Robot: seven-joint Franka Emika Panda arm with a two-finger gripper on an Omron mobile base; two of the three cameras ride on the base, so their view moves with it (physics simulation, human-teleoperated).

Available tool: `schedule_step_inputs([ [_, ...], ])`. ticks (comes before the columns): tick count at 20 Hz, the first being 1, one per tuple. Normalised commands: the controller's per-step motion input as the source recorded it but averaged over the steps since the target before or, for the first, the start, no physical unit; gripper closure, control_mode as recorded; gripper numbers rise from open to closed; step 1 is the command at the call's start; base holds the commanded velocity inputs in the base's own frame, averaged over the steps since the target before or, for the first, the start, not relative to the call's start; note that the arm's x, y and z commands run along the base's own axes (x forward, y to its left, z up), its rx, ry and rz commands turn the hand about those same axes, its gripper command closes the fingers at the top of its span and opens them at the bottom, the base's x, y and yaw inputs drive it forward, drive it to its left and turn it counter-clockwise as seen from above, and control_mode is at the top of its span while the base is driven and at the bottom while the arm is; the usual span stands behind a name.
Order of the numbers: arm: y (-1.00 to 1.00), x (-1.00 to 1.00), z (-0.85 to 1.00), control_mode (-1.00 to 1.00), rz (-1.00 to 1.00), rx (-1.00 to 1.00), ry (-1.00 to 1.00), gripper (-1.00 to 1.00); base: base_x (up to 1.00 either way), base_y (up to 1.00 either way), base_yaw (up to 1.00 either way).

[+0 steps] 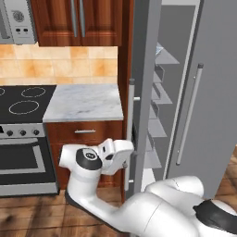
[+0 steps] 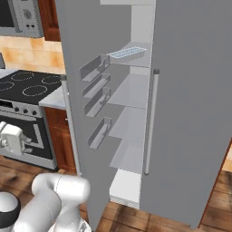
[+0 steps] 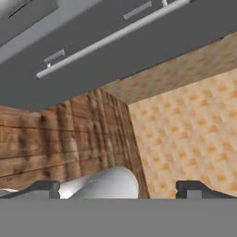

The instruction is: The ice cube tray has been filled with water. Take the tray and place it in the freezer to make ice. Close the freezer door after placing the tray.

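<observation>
The ice cube tray [image 2: 128, 53] lies flat on the top white shelf inside the freezer [image 2: 131, 113], and its cells show pale blue water. The freezer door [image 2: 79, 36] stands swung open, with white bins on its inner face. My gripper [image 1: 119, 157] hangs low on the door's outer side, just left of its vertical bar handle [image 1: 130, 134] and apart from it. At the left edge of the right base view the gripper [image 2: 11, 138] shows again. In the hand view the gripper [image 3: 119, 189] is open and holds nothing, and the grey door with its bar handle [image 3: 111, 39] fills the top.
The wider grey door [image 1: 203, 92] is shut at the right. A marble counter [image 1: 83, 102], a black stove [image 1: 23, 104] and an oven [image 1: 21, 157] stand left of the freezer. Brown cabinets [image 1: 78, 18] hang above, and the floor [image 1: 28, 213] is wooden.
</observation>
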Motion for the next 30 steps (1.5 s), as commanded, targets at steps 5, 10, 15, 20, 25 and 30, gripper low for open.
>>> schedule_step_inputs([
  [5,0.03,0.31,-0.05,-1.00,0.00,-0.06,0.05,-1.00,0.00,0.00,0.00],
  [10,0.04,0.35,-0.02,-1.00,0.00,-0.05,0.07,-1.00,0.00,0.00,0.00],
  [15,0.00,0.20,-0.08,-1.00,0.00,-0.05,0.02,-1.00,0.00,0.00,0.00],
  [20,0.00,0.10,-0.18,-1.00,0.00,-0.05,0.00,-1.00,0.00,0.00,0.00],
  [25,0.00,0.18,-0.09,-1.00,0.00,-0.01,0.00,-1.00,0.00,0.00,0.00],
  [30,-0.02,0.14,-0.07,-1.00,0.01,0.00,0.02,-1.00,0.00,0.00,0.00],
])
